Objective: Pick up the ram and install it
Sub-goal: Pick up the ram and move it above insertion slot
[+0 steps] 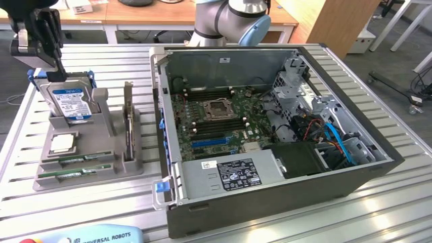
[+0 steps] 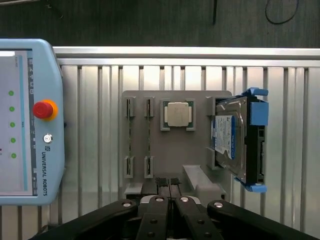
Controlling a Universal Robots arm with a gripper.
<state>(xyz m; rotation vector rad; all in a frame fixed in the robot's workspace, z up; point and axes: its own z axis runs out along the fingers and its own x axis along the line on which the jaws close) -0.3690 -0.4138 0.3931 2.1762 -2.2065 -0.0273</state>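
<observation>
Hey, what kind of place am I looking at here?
Probably a robotics lab for PC assembly: an open computer case on a slotted metal table, a teach pendant, wooden desks behind.

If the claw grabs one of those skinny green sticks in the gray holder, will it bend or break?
Probably stiff, not floppy: the RAM stick is a flat green circuit board. Likely light, being so thin. It sits on edge in a slot of the gray holder, so it should not roll, but a hard squeeze might hurt its small chips.
</observation>
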